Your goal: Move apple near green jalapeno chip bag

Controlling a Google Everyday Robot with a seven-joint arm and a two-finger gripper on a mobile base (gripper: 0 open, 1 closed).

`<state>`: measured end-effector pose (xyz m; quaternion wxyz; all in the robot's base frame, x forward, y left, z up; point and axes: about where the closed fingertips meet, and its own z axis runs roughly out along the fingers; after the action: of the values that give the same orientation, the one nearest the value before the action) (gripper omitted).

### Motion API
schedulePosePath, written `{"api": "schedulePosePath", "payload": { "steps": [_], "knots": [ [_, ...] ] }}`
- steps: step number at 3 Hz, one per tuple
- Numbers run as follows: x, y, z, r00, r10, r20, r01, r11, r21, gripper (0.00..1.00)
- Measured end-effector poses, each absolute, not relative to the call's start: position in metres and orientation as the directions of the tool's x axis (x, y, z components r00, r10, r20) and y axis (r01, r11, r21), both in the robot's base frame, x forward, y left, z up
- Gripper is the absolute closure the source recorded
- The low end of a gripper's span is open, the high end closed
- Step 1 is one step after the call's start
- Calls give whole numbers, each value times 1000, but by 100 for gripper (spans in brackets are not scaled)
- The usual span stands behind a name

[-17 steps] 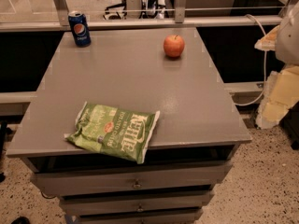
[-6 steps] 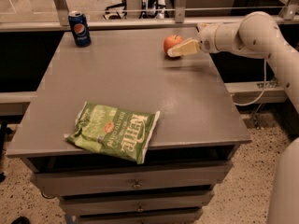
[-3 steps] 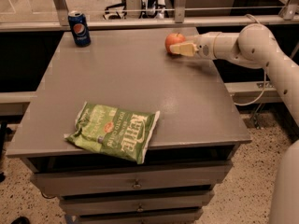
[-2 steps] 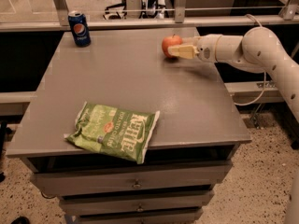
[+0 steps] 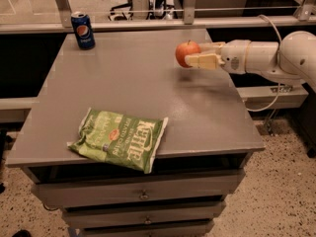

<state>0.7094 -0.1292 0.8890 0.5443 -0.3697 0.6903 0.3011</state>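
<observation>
The red-orange apple (image 5: 186, 53) is on the grey table (image 5: 123, 83), at its far right. My gripper (image 5: 197, 55) reaches in from the right and is shut on the apple, one finger in front of it and one behind. The light-green Kettle chip bag (image 5: 119, 139) lies flat near the table's front left edge, well apart from the apple.
A blue Pepsi can (image 5: 83, 30) stands at the table's far left corner. My white arm (image 5: 266, 56) stretches in over the table's right edge. Drawers (image 5: 143, 195) sit under the tabletop. A cable hangs at the right, behind the arm.
The gripper came in from the right, closed on the apple and has shifted it a little toward the front and right. The bag and the can have not moved.
</observation>
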Motion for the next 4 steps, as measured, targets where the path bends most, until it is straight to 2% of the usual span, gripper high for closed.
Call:
{"api": "schedulePosePath", "payload": {
  "steps": [2,4],
  "knots": [
    [602,-144,859,-160,-194,-968,-924,374,77,100],
    [552,-143,867,-73,-89,-993,-971,235,50,100]
  ]
}}
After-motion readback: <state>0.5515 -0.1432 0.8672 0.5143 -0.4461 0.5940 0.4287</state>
